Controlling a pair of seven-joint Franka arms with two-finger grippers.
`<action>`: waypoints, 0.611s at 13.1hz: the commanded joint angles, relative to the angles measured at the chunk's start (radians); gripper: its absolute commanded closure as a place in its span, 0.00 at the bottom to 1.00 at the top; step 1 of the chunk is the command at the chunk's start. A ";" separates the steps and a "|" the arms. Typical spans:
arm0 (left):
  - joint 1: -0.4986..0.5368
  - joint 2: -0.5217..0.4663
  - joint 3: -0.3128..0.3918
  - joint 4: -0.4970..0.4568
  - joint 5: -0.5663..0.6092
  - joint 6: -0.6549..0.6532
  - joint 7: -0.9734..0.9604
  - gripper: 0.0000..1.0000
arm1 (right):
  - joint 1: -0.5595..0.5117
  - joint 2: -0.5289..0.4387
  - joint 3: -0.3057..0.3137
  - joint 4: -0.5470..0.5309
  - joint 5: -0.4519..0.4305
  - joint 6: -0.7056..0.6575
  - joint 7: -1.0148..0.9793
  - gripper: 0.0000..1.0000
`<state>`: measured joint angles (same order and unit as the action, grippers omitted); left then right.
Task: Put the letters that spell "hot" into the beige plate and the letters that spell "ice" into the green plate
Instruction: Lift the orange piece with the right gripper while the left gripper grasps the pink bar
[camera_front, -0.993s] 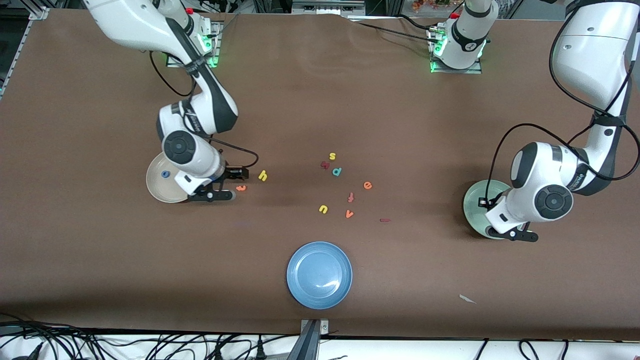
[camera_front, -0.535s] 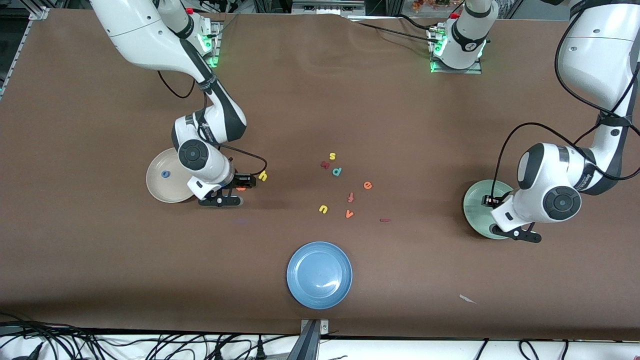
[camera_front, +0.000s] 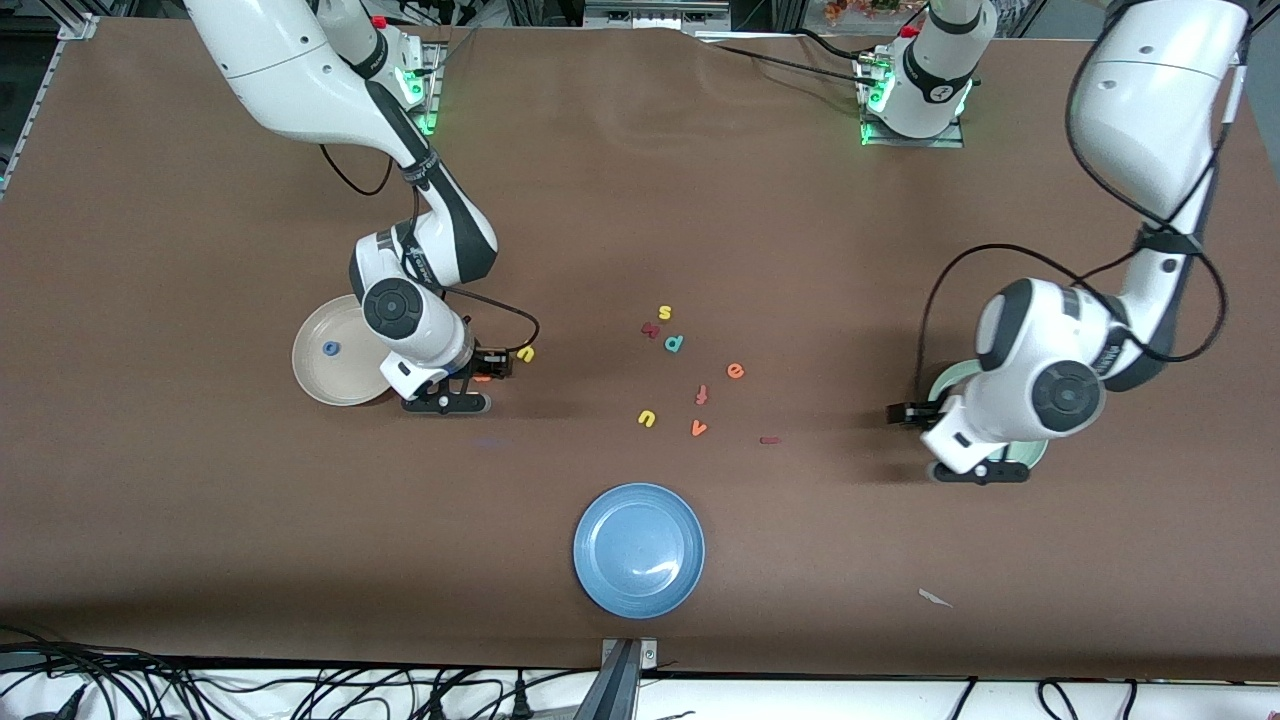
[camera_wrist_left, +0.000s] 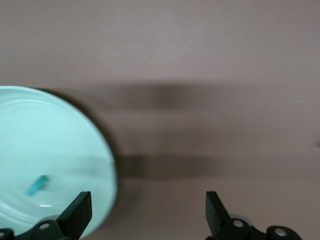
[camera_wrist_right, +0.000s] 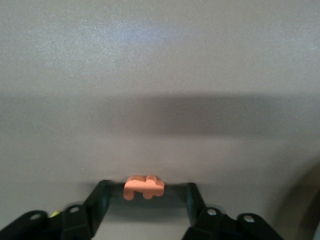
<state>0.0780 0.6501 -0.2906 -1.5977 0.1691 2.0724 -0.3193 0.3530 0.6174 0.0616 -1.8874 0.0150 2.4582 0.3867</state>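
Observation:
The orange t (camera_wrist_right: 144, 186) lies on the table between the fingers of my right gripper (camera_wrist_right: 146, 192), which is open with a gap on each side of the letter. In the front view this gripper (camera_front: 492, 366) is low beside the beige plate (camera_front: 320, 375), which holds the blue o (camera_front: 330, 349). The yellow h (camera_front: 526, 353) lies just past the gripper. My left gripper (camera_wrist_left: 147, 200) is open and empty at the rim of the green plate (camera_wrist_left: 60, 150), where the teal c (camera_wrist_left: 37, 185) lies. The orange e (camera_front: 735, 371) and dark red i (camera_front: 769, 440) lie mid-table.
Other letters lie mid-table: a yellow s (camera_front: 665, 313), a dark red zigzag (camera_front: 650, 329), a teal p (camera_front: 674, 343), a reddish f (camera_front: 702, 395), a yellow u (camera_front: 647, 418), an orange v (camera_front: 699, 429). A blue plate (camera_front: 638, 550) sits near the front edge, and a paper scrap (camera_front: 935, 598) lies toward the left arm's end.
My left gripper opened over the green plate and swung off it toward mid-table. My right gripper came down beside the beige plate onto the orange t, and its fingers narrowed around it.

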 joint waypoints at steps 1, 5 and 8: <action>-0.072 0.000 0.010 -0.002 -0.033 0.053 -0.140 0.00 | 0.003 0.015 0.003 0.013 0.003 0.019 0.007 0.39; -0.167 0.042 0.013 0.004 -0.025 0.115 -0.334 0.00 | 0.001 0.019 0.003 0.025 0.006 0.019 0.007 0.39; -0.219 0.097 0.019 0.080 -0.023 0.121 -0.420 0.00 | 0.003 0.028 0.003 0.025 0.006 0.019 0.007 0.46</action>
<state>-0.1108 0.7019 -0.2877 -1.5885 0.1644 2.1987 -0.6946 0.3533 0.6180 0.0610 -1.8818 0.0151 2.4646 0.3873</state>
